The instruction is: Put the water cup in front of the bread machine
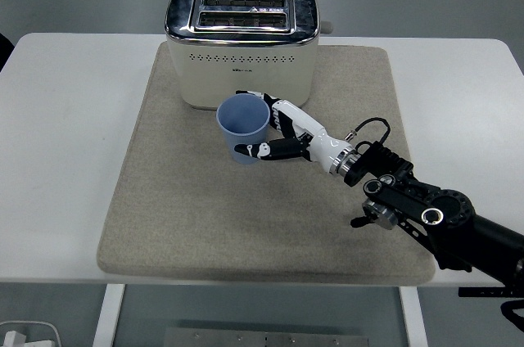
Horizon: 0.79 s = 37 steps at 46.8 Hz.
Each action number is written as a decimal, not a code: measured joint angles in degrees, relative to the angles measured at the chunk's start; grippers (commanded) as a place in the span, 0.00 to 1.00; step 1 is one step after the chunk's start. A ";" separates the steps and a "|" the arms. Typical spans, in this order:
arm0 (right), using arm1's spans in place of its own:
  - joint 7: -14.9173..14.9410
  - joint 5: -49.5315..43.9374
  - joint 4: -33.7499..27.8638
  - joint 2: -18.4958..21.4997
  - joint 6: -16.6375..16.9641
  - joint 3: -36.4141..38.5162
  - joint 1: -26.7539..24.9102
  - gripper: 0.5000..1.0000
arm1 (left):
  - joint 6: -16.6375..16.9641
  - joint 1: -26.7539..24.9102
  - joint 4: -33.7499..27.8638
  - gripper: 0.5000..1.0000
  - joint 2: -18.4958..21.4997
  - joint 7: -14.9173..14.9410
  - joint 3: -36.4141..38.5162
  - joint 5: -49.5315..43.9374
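A white bench (65, 118) is seen spanning the frame, with a beige mat (164, 200) laid over its middle. A cream bread machine (242, 44) with a chrome top and two slots is stood at the upper centre of the frame, on the far part of the mat.

A blue water cup (243, 126) is found just below the bread machine in the picture, slightly right of the machine's midline, mouth upward and roughly upright. Whether its base is resting on the mat or held just clear of it cannot be determined from this view.

The right hand (278, 132) is observed entering from the lower right of the frame on a black arm (442, 220). The cup is grasped by it: fingers (282, 114) are wrapped round the cup's right and far side, and the thumb (258, 150) is pressed against the cup's lower near wall.

A dark edge of some object is noted at the extreme left of the frame; it cannot be identified.
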 measured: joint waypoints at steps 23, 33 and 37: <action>0.28 0.00 -0.01 -3.78 1.36 0.12 -0.59 0.86 | 0.05 0.00 -0.35 1.00 -0.01 -0.03 0.00 -0.08; 0.44 0.01 0.07 -6.79 2.02 0.36 -1.35 0.86 | 0.06 0.00 -0.36 1.00 0.00 -0.03 0.00 -0.08; 0.52 0.17 0.25 -8.77 3.04 0.79 -1.36 0.86 | 0.06 0.04 -0.35 1.00 0.00 0.00 0.00 -0.08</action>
